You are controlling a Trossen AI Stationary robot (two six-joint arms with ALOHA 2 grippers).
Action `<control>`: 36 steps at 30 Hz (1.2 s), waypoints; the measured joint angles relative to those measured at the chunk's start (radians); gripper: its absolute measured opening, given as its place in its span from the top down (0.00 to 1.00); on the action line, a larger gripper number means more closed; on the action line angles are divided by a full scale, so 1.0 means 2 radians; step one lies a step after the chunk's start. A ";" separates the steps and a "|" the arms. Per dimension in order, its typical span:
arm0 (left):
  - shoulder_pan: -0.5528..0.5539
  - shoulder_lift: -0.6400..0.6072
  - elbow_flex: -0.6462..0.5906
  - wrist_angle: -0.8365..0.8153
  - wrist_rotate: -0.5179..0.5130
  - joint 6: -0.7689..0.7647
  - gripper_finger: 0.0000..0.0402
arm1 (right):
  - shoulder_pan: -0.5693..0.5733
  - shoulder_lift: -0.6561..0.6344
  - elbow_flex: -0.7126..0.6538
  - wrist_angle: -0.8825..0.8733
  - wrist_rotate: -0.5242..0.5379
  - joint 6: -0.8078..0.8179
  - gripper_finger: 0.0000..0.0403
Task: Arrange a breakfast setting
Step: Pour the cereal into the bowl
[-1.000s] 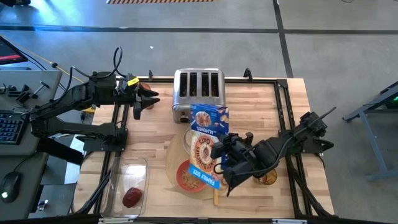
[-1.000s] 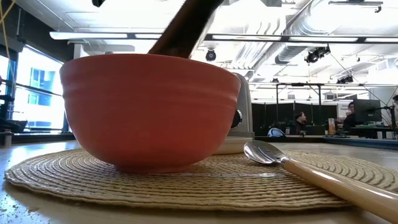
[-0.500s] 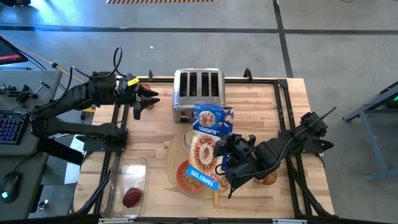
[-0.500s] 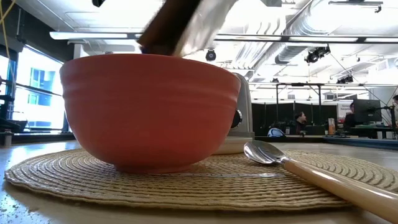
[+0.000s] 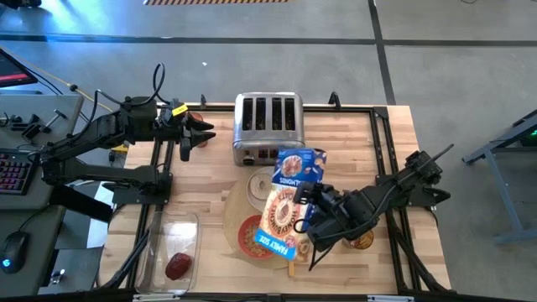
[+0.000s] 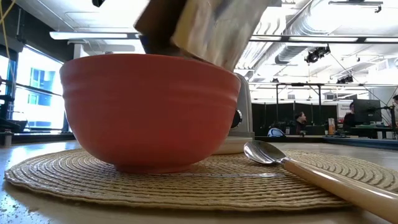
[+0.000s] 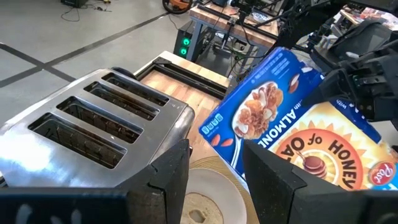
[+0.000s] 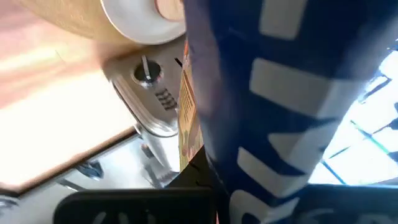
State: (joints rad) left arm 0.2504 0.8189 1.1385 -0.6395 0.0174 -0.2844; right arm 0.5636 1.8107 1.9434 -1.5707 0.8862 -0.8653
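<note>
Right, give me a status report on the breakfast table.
Right tool shut on cereal box, tilted over red bowl. Left tool idle beside toaster. Spoon on placemat. Nothing blocking.

A wooden table (image 5: 201, 189) is seen, carrying a toaster (image 5: 267, 126) at its far edge, a placemat (image 5: 235, 220) near the middle, a clear tub (image 5: 174, 250) at the near left, and an amber item (image 5: 362, 242) at the right.

Blue cereal box (image 8: 273, 106) fills my view, white lettering, pressed close against me | behind it: silver toaster (image 8: 146, 112), lever and dial facing me | white plate (image 8: 134, 22) on tan placemat (image 8: 62, 15) | wooden table (image 8: 50, 130) beneath
</note>
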 joint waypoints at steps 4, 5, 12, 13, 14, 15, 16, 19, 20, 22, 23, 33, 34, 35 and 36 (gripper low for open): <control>0.000 0.000 0.000 0.000 0.000 0.000 0.66 | 0.000 0.000 0.000 0.000 -0.016 0.044 1.00; 0.000 0.000 0.000 0.000 0.000 0.000 0.66 | 0.000 0.000 0.000 0.000 -0.019 0.056 1.00; 0.000 0.000 0.000 0.000 0.000 0.000 0.66 | 0.004 -0.019 0.000 0.000 -0.038 0.138 1.00; 0.000 0.000 0.000 0.000 0.000 0.000 0.66 | 0.005 -0.024 0.000 0.000 -0.038 0.148 1.00; 0.000 0.000 0.000 0.000 0.000 0.000 0.66 | 0.006 -0.029 0.000 -0.001 -0.038 0.158 1.00; 0.000 0.000 0.000 0.000 0.000 0.000 0.66 | 0.007 -0.033 0.000 -0.001 -0.038 0.169 1.00; 0.000 0.000 0.000 0.000 0.000 0.000 0.66 | 0.007 -0.038 0.000 0.000 -0.038 0.180 1.00; 0.000 0.000 0.000 0.000 0.000 0.000 0.66 | 0.007 -0.052 0.000 -0.001 -0.038 0.211 1.00; 0.000 0.000 0.000 0.000 0.000 0.000 0.66 | 0.007 -0.056 0.000 0.000 -0.038 0.222 1.00; 0.000 0.000 0.000 0.000 0.000 0.000 0.66 | 0.007 -0.065 0.000 0.000 -0.037 0.244 1.00; 0.000 0.000 0.000 0.000 0.000 0.000 0.66 | 0.006 -0.069 0.000 0.000 -0.038 0.255 1.00; 0.000 0.000 0.000 0.000 0.000 0.000 0.66 | -0.007 -0.107 0.000 0.000 -0.034 0.380 1.00; 0.000 0.000 0.000 0.000 0.000 0.000 0.66 | -0.009 -0.110 0.000 0.000 -0.034 0.392 1.00; 0.000 0.000 0.000 0.000 0.000 0.000 0.66 | -0.011 -0.114 0.000 0.000 -0.034 0.403 1.00; 0.000 0.000 0.000 0.000 0.000 0.000 0.66 | -0.012 -0.117 0.000 0.000 -0.034 0.415 1.00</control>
State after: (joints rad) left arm 0.2501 0.8192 1.1385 -0.6395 0.0172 -0.2844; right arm 0.5387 1.5770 1.9434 -1.5715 0.8189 -0.0352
